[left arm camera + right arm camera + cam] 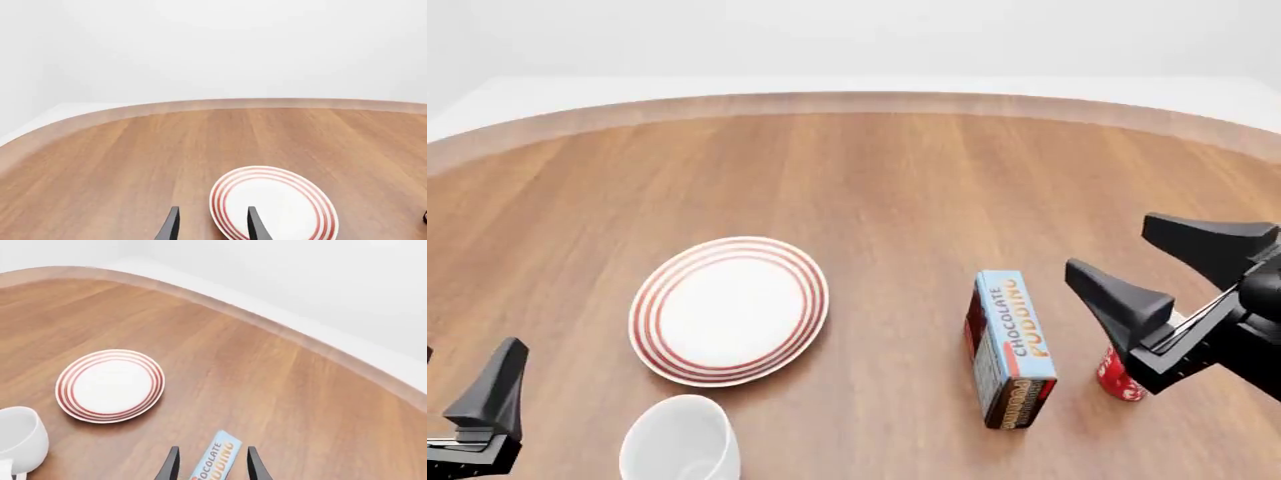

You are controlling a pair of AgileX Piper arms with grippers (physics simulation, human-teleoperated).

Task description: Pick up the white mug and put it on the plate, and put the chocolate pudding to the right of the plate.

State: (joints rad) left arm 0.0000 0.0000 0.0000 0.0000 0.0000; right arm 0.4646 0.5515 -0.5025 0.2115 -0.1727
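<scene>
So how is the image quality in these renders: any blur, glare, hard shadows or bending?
Front view: sharp, evenly lit, only soft shadows under the plate and chocolate pudding; the table edge bows. Left wrist view: crisp, no glare on the plate. Right wrist view: clean, faint shadow beside the white mug, pudding lettering readable.

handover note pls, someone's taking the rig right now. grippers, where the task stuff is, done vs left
Left gripper: open, empty, low at the near left, beside the white mug.
Right gripper: open, empty, above the table just right of the chocolate pudding.
White mug: on the table, near side of the plate, not on it.
Plate: bare.
Pudding: lying on the table to the plate's right, with a gap between them.
Red mug: mostly hidden behind the right gripper.
Done: nothing lifted yet.
Left: mug onto plate; pudding may already count as placed, check.
</scene>
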